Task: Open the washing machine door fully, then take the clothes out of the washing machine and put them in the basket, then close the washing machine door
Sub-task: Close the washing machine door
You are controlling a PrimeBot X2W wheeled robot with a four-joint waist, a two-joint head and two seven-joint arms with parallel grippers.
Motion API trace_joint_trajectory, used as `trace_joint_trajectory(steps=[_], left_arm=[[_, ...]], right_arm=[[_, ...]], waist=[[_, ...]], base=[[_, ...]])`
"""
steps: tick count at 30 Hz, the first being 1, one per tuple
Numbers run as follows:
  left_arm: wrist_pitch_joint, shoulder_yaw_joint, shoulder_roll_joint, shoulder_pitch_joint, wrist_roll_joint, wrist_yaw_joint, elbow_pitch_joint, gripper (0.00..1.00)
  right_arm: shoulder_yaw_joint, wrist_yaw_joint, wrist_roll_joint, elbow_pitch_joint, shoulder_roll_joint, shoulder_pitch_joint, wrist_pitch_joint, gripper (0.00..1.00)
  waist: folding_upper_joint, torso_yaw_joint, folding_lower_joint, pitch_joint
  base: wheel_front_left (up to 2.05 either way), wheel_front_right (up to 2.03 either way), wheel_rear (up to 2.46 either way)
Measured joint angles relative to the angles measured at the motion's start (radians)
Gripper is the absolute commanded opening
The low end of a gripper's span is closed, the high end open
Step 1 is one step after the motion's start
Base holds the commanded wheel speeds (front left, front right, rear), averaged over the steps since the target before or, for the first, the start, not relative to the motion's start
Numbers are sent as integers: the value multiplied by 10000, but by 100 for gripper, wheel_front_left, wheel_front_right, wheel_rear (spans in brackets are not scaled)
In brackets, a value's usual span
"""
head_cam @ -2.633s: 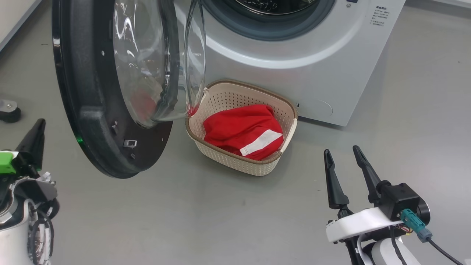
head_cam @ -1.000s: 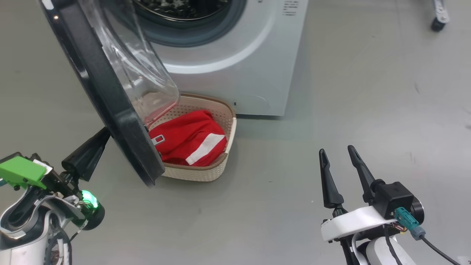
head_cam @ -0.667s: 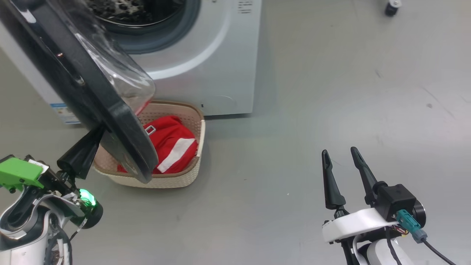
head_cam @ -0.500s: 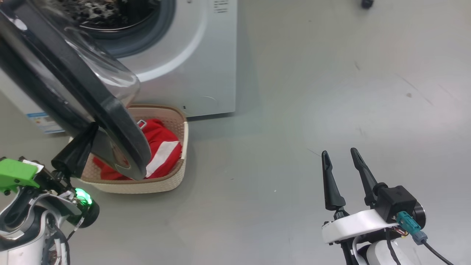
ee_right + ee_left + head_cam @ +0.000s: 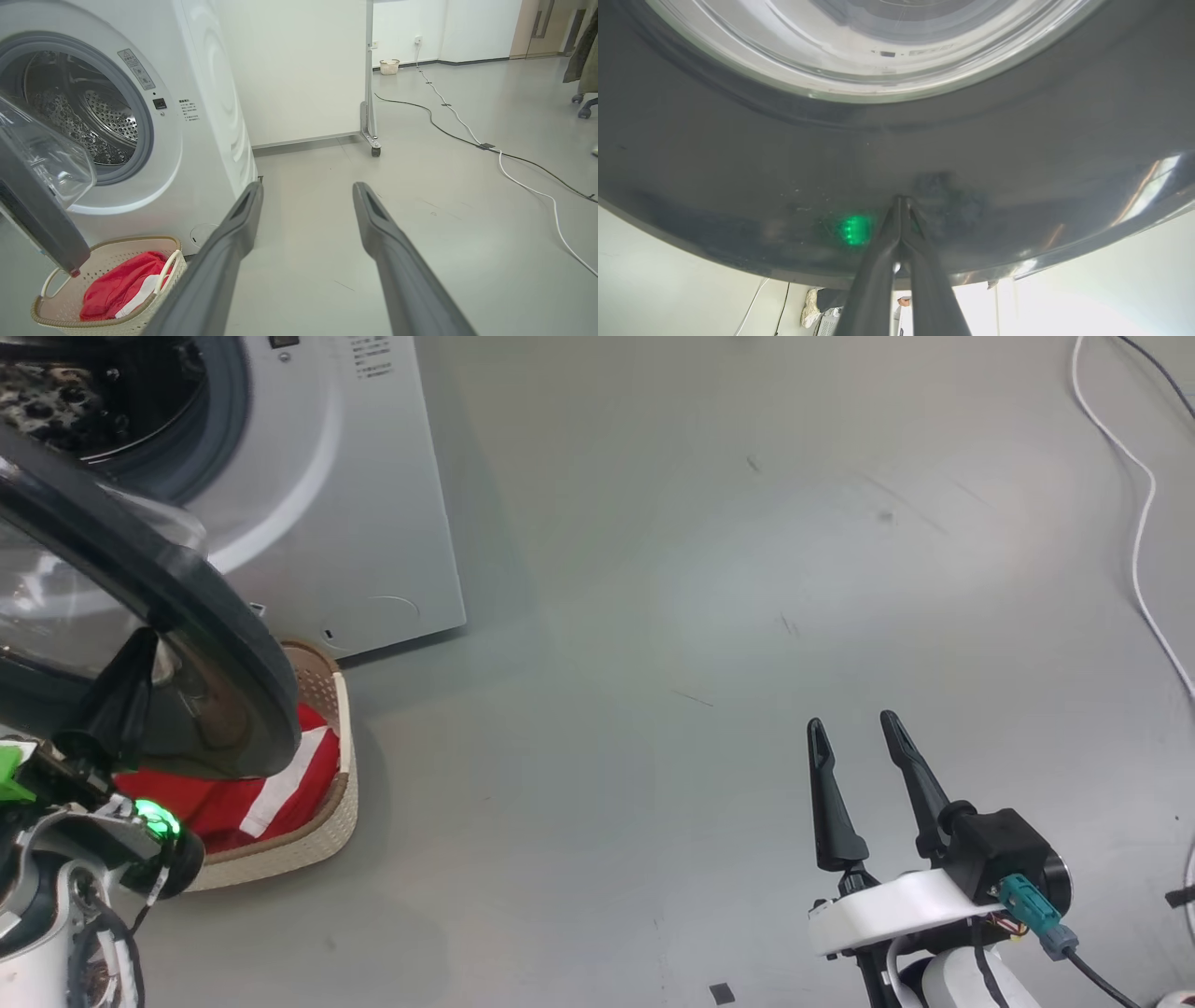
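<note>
The white washing machine [image 5: 355, 504] stands at the upper left, its steel drum [image 5: 56, 401] showing. The washing machine door [image 5: 205, 607] stands partway across the opening, its lower edge over the basket [image 5: 327, 821]. Red clothes [image 5: 224, 803] with a white stripe lie in the basket. My left gripper [image 5: 145, 639] is shut, its tips pressed against the door's glossy black outer face [image 5: 738, 154]. My right gripper [image 5: 850, 719] hangs open over bare floor at the lower right. The right wrist view shows the door [image 5: 37, 219], the basket [image 5: 135, 239] and the clothes [image 5: 117, 284].
Grey floor stretches wide to the right of the machine. A white cable [image 5: 1139, 523] trails along the floor at far right. A wheeled partition [image 5: 373, 149] stands behind the machine, with a chair caster [image 5: 581, 109] at the far right.
The head camera has swung right, shifting the machine and basket to the left edge. My shut left gripper has come against the door's outer face, and the door has swung closer to the machine. The right gripper stays open.
</note>
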Motion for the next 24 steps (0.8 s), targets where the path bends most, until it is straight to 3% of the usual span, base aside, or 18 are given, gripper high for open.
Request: trace_joint_trajectory(steps=[15, 24], left_arm=[[-1379, 621, 33, -831, 449, 13, 380, 0], [-1453, 364, 23, -1202, 470, 13, 690, 0]], right_arm=[[31, 0, 84, -104, 117, 50, -71, 100], [-226, -88, 86, -178, 138, 59, -73, 100]], waist=[[0, -1554, 0, 426], [0, -1914, 0, 648]], base=[[0, 0, 0], [0, 0, 0]])
